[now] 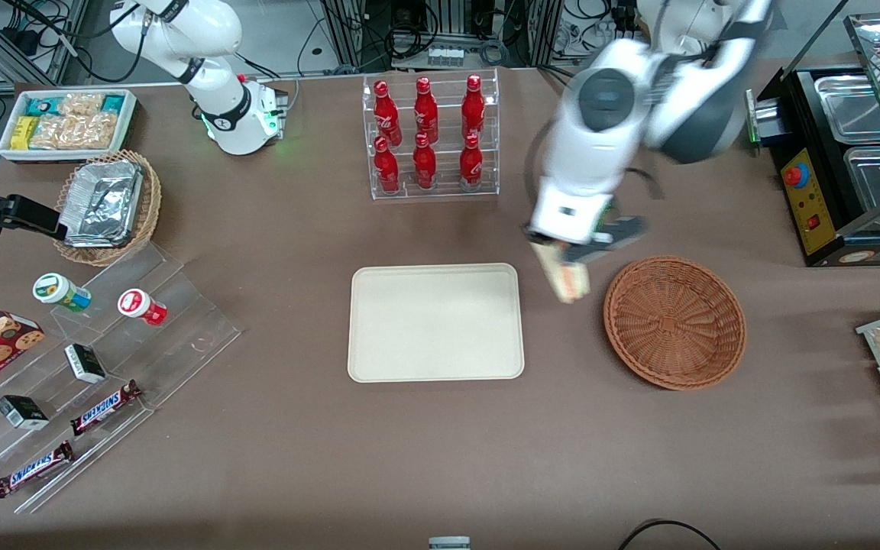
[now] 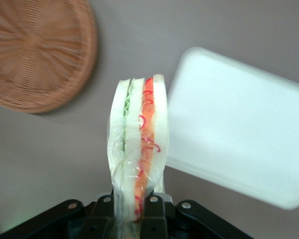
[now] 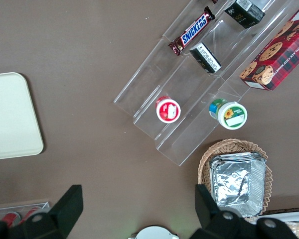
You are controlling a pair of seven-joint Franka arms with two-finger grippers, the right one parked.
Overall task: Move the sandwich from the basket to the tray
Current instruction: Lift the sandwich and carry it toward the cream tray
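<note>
A: Jaws clamped on the sandwich (image 2: 138, 149), pinched at one end so the wedge stuck out past the gripper (image 2: 134, 204), cut edge with its red and green layers turned to the wrist camera. Seemed wrapped in clear film, though hard to be sure from the glare.

B: And from the front?

A: Gripper (image 1: 566, 256) held above bare table, between basket (image 1: 674, 322) and tray (image 1: 435, 321), with the sandwich (image 1: 564, 279) hanging under it, just beside the tray's edge on the working arm's side. Touching neither one.

B: Basket emptied, then?

A: Nothing left in it. Lifted clear and carried high, probably to pass over the tray's low rim without catching it.

B: Tray ready?

A: Bare and flat, nearer the front camera than the rack of red bottles (image 1: 430, 134). Plenty of room for a landing anywhere on it.

B: Stage of the job?

A: Mid-carry, by the look of it: pick done, placing not yet made. Next needed: a short move over the tray, a descent, then a release low enough to keep the wedge from toppling.
</note>
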